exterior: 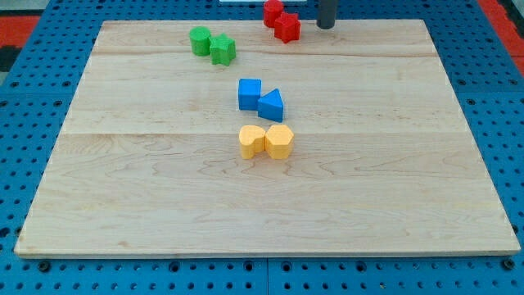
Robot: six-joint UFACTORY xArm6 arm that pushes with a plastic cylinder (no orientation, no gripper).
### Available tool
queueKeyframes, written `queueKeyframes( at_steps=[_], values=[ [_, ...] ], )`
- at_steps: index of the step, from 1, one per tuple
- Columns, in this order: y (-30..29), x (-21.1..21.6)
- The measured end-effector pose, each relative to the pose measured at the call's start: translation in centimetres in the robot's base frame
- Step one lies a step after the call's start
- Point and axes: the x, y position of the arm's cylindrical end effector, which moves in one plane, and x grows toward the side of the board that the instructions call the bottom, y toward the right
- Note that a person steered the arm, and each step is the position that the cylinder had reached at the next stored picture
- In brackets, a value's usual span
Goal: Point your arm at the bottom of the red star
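Because nothing on this arm can close around anything, the end effector is only a bare rod with no jaws to stand apart or together, and every contact has to be a nudge or a pointing stop. Nearest the view's bottom on the wooden counter [123,205] sit 2 yellow blocks [265,141], touching side by side; beyond them the blue cube [250,93] touches the blue triangle [272,105] at its 4 o'clock. Farther back at about 10 o'clock from the blue pair lie the green cylinder [200,39] and the green star [222,49], touching. At the far edge the red star [286,28] lies against another red block [273,11] at its 11 o'clock. My tip [326,26] stands at the star's 3 o'clock, near but apart. I judge the star light, rigid and quick to slide on smooth wood, so its near-side face at 6 o'clock should be approached gently.
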Motion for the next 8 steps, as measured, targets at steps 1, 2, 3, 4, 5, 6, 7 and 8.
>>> queueKeyframes(
  at_steps=[1, 2, 3, 4, 5, 6, 7, 8],
  values=[
    [0.1, 0.0],
    [-0.1, 0.0],
    [-0.7, -0.2],
    [-1.1, -0.2],
    [-1.1, 0.6],
    [-1.1, 2.3],
    [-1.4, 4.0],
    [-3.0, 5.4]
  ],
)
